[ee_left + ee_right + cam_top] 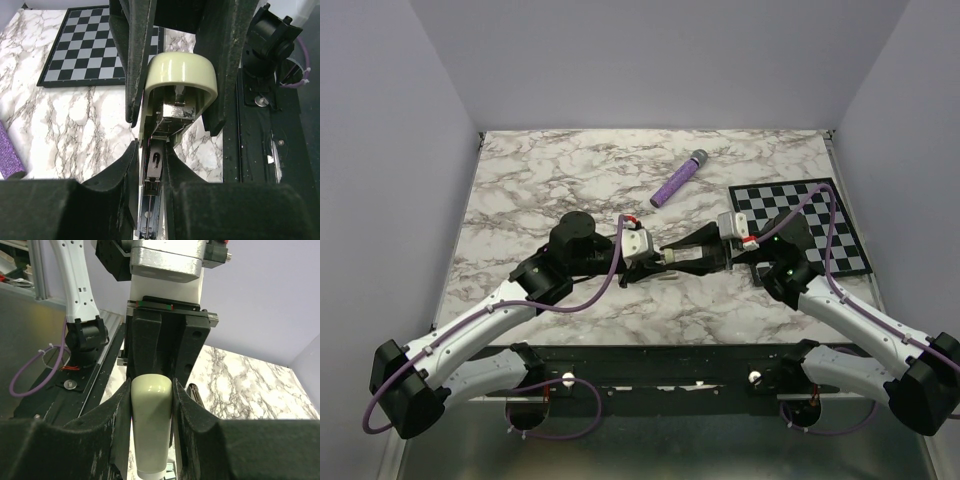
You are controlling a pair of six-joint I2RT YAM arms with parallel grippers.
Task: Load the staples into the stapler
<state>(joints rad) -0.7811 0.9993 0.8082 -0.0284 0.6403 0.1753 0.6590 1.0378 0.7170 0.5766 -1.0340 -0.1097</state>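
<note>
I count one stapler (182,70) at the middle of the single marble tabletop (540,180), and two hands, the left hand (152,150) at nine o'clock of it and the right hand (151,390) at three. One purple cylinder (678,178) lies toward twelve o'clock, and one checkered board (760,200) at two.

The marble-patterned table (540,180) carries a purple cylinder (678,178) and, to its right, a checkerboard mat (760,200).

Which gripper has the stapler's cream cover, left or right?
Right gripper: it clamps the stapler by its cream cover. Left gripper instead closes around the dark metal rail.
</note>
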